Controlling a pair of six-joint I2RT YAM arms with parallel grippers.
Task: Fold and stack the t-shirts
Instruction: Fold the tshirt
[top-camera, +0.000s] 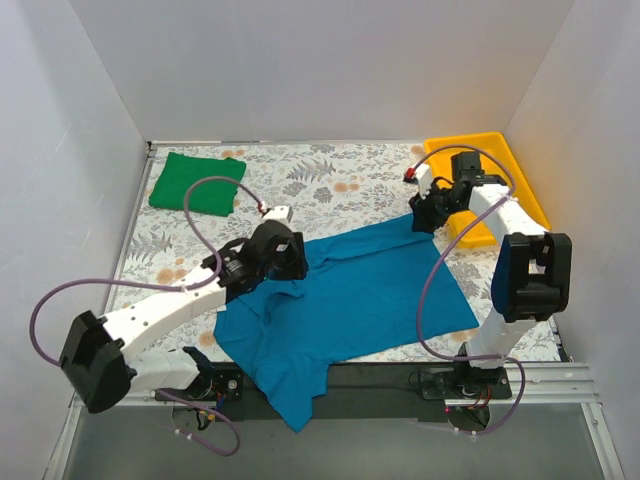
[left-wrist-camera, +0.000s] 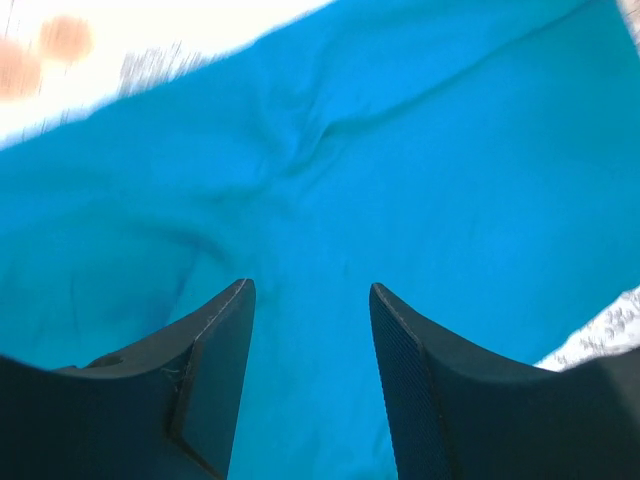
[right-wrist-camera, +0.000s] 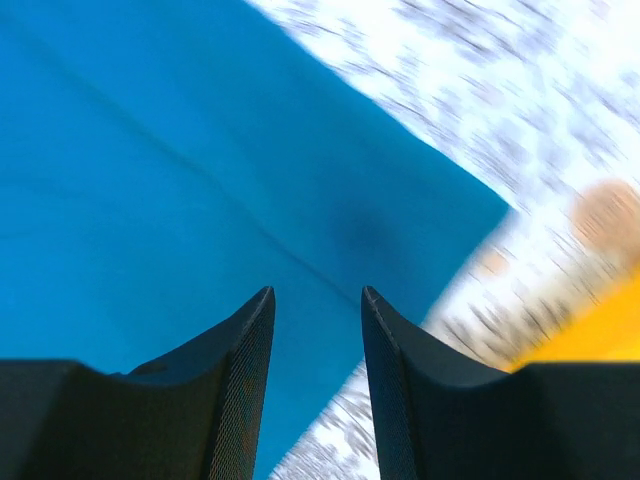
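Ready to fold

The blue shirt (top-camera: 350, 300) lies long from 7 to 1 o'clock. The left gripper (left-wrist-camera: 310, 290) hangs at its 10 o'clock edge, the right gripper (right-wrist-camera: 315, 295) at its 1 o'clock corner. Both are half open and empty. The green shirt (top-camera: 197, 182) sits folded at 11 o'clock.

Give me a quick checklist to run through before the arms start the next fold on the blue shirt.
1. Empty left claw: ok, open above the cloth, gripping nothing.
2. Empty right claw: ok, open near the shirt's far right corner.
3. Flat blue shirt: not ok, wrinkled by the left claw, and one end drapes over the near edge of the table.
4. Folded green shirt: ok, at the far left corner.
5. The yellow tray apart from the blue shirt: ok.
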